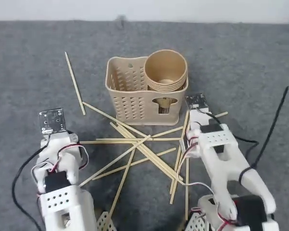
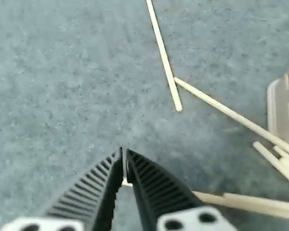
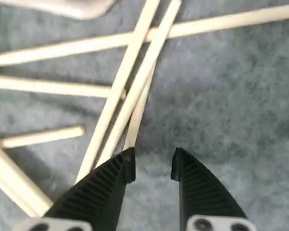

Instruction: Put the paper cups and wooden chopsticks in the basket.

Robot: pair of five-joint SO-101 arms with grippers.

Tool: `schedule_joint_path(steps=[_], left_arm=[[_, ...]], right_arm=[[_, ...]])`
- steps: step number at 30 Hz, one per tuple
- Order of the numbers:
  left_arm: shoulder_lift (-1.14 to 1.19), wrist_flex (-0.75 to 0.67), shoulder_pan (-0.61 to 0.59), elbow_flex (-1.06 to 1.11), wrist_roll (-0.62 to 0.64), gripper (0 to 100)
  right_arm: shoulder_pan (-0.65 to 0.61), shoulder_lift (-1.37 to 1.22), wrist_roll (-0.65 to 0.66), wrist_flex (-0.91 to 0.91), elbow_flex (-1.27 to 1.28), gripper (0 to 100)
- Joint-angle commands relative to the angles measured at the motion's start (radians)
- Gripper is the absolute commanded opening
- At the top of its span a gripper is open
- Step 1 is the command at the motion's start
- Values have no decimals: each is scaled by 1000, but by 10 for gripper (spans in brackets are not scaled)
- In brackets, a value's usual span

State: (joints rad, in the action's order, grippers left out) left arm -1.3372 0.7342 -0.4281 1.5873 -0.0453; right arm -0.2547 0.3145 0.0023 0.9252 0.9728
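- The stack of paper cups (image 1: 165, 67) is already sitting in the beige basket (image 1: 130, 103), at the end nearer the right arm.
- The wooden chopsticks (image 1: 115, 140) are all lying on the grey tabletop (image 1: 241, 62). Most are criss-crossed in front of the basket, between the two arms.
- One lone chopstick (image 1: 74, 83) lies off on the left arm's side of the basket.
- Left gripper (image 2: 124, 153): jaws pressed together, low over the tabletop. There's a tiny pale bit in the slit, can't tell what it is.
- Right gripper (image 3: 153, 163): jaws spread, down among a few crossed sticks. One stick's end is just beside a jaw tip.
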Motion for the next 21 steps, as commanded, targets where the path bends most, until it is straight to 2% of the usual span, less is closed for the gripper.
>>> schedule_joint_path(steps=[1, 13, 21], left_arm=[[-8, -29, 9, -4, -15, 13], [-8, -26, 18, -4, -18, 13], [-6, -26, 18, -4, -20, 13]], right_arm=[[-12, -1, -11, 8, -81, 144], [-107, -13, -12, 7, -84, 144], [-85, -28, -11, -8, -58, 143]])
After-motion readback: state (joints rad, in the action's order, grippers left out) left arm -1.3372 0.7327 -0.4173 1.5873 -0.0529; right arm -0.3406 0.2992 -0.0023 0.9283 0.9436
